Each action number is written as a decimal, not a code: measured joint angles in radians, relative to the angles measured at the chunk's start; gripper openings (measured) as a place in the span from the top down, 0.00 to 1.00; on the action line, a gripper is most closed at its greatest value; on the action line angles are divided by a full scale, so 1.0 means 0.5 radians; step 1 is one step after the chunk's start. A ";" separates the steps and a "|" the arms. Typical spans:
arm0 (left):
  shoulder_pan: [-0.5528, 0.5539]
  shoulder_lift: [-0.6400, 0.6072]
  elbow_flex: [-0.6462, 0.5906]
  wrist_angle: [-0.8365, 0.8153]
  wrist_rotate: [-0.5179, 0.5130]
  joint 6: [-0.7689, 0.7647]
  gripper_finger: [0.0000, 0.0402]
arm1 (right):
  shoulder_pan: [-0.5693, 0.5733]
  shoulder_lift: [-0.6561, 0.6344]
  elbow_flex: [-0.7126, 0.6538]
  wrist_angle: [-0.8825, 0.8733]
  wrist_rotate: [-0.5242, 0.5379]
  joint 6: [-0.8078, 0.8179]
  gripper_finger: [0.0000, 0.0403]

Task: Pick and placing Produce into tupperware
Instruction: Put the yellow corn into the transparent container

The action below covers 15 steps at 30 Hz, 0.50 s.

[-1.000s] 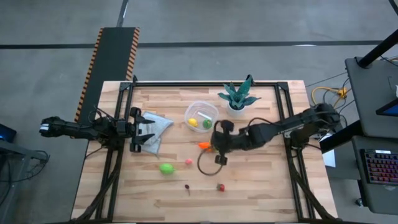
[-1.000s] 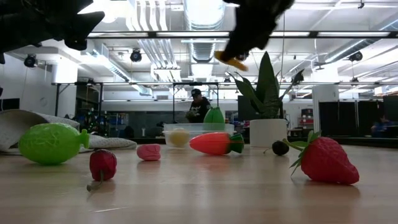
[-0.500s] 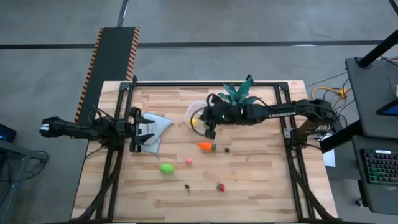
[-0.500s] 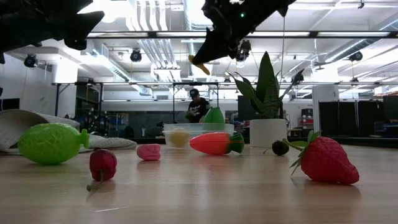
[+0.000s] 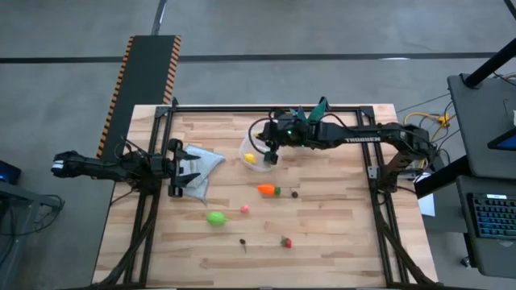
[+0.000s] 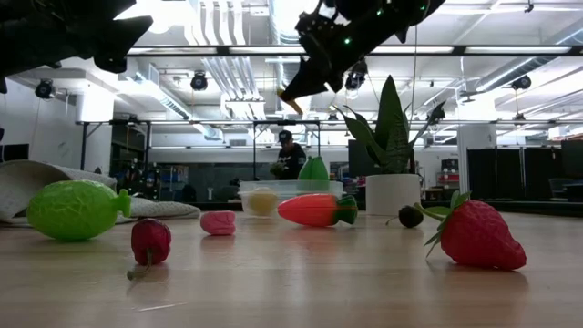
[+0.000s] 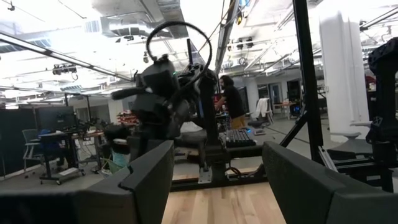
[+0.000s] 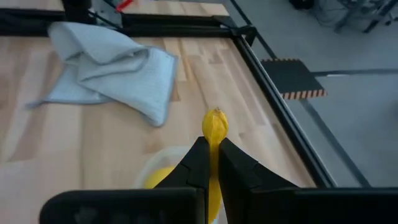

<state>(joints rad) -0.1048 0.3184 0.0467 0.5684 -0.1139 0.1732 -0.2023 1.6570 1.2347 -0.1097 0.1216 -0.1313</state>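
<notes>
My right gripper hangs over the clear round bowl, shut on a small yellow piece of produce. In the bowl lies a yellow lemon. On the table lie the orange carrot, a green fruit, a pink bit, a dark bit, a dark red piece and the strawberry. My left gripper waits open at the left edge, over the cloth. My right gripper pinches the yellow piece between its two fingers; the piece's rounded end sticks out past the fingertips. The fingers slant down from the table's right side. The piece is lifted clear, above the bowl.
The teal spiky plant in its white pot stands just right of the bowl, close to my right arm. The pale blue-grey cloth lies crumpled left of the bowl. A black frame rail runs along the far edge. Bare wood lies along the near edge.
My right gripper has carried the yellow piece from beside the carrot toward the far edge, and now hangs over the bowl, still shut on it. The arm has stretched out along the far side. The produce on the table has stayed where it was.
</notes>
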 joint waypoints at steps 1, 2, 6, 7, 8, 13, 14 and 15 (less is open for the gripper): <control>0.000 -0.002 0.000 -0.001 -0.001 0.001 0.43 | -0.008 0.024 0.026 -0.018 -0.010 -0.004 0.97; 0.000 -0.002 0.000 0.000 -0.003 0.003 0.43 | -0.017 0.053 0.058 -0.045 -0.031 -0.012 0.97; -0.001 0.000 0.002 0.000 -0.011 0.035 0.43 | -0.026 0.199 0.249 -0.179 -0.056 -0.061 0.97; 0.000 -0.001 0.002 0.001 -0.013 0.035 0.43 | -0.028 0.242 0.303 -0.213 -0.057 -0.086 0.97; 0.000 -0.003 0.002 -0.002 -0.015 0.035 0.43 | -0.035 0.285 0.355 -0.247 -0.056 -0.105 0.97; -0.001 -0.004 0.002 -0.002 -0.015 0.035 0.43 | -0.087 0.509 0.637 -0.547 -0.056 -0.128 0.97; -0.001 -0.002 0.002 -0.001 -0.015 0.036 0.43 | -0.099 0.558 0.687 -0.610 -0.056 -0.128 0.97; 0.000 -0.002 0.002 -0.003 -0.014 0.036 0.43 | -0.112 0.603 0.733 -0.663 -0.057 -0.128 0.97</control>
<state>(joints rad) -0.1047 0.3172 0.0475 0.5671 -0.1211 0.1909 -0.2582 1.9585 1.6013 -0.4413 0.0934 -0.1955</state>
